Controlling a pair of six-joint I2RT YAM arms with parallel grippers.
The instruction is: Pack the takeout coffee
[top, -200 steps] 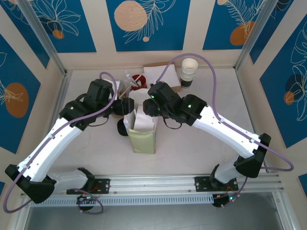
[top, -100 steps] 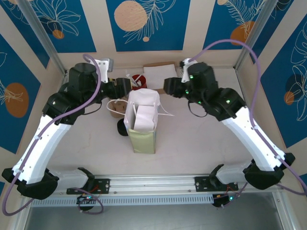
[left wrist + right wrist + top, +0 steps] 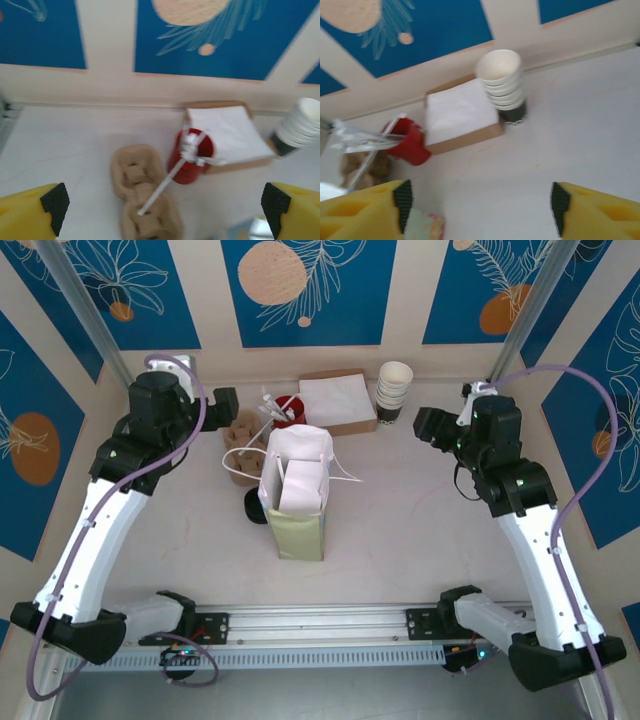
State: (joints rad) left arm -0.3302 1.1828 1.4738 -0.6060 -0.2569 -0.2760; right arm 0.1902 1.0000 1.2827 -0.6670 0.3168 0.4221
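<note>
The left hand (image 3: 165, 207) hangs near the far-left corner of the table (image 3: 400, 530), fingers spread wide and empty. The right hand (image 3: 480, 205), near the far-right corner, is equally wide and empty. A cream paper bag with white handles (image 3: 297, 532) stands open mid-table. Whether the lidded pale paper cup sits inside cannot be told.

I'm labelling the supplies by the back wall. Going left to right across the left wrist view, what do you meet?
In order: cardboard drink carrier, red holder with stirrers, box of white napkins, stack of paper cups.
</note>
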